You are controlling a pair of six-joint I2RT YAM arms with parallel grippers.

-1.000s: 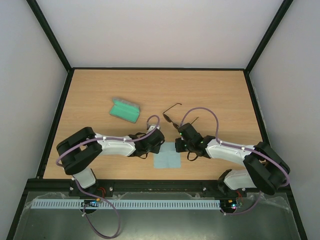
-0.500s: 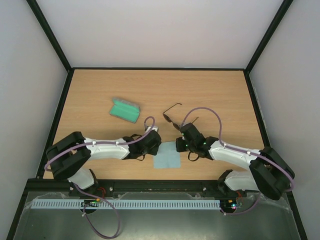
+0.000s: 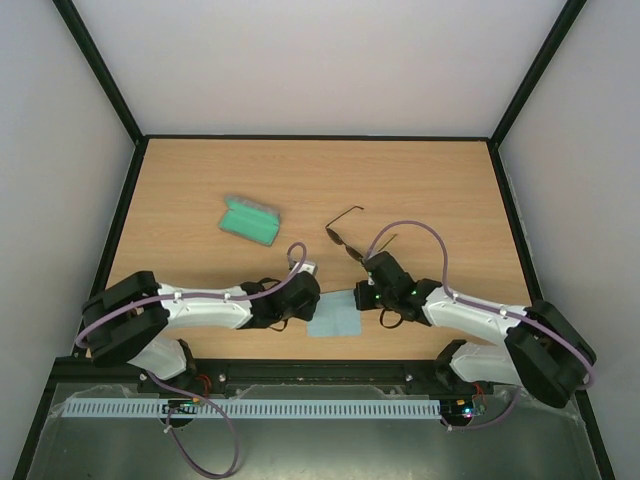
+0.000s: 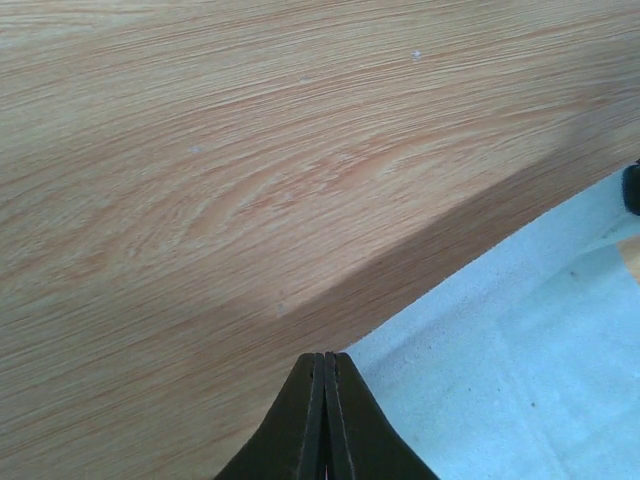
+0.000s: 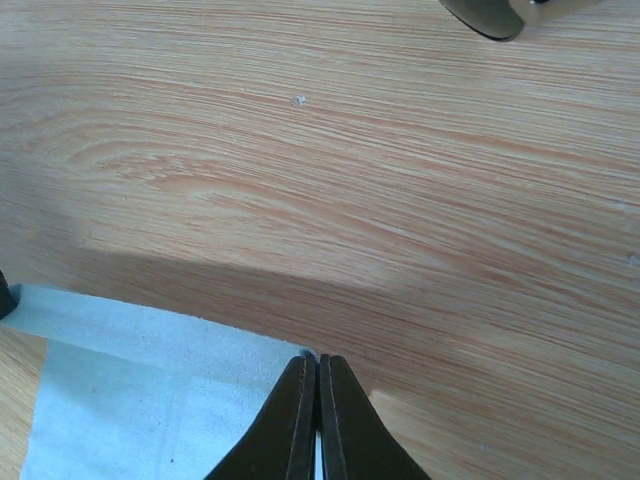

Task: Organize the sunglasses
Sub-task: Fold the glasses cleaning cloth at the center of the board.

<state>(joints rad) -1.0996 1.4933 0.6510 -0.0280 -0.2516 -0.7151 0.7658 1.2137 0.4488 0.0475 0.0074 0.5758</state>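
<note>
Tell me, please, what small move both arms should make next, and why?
Probably raise both together a little, level. The left claw and right claw seem shut on the far corners of the light blue cloth, which lies flat on the table; the sunglasses lie just beyond, outside the open green case.

Bright, even overhead light; the top view is sharp. In the 2 wrist views a soft shadow band darkens the table (image 4: 200,150) along the cloth (image 4: 520,380) edge.
</note>
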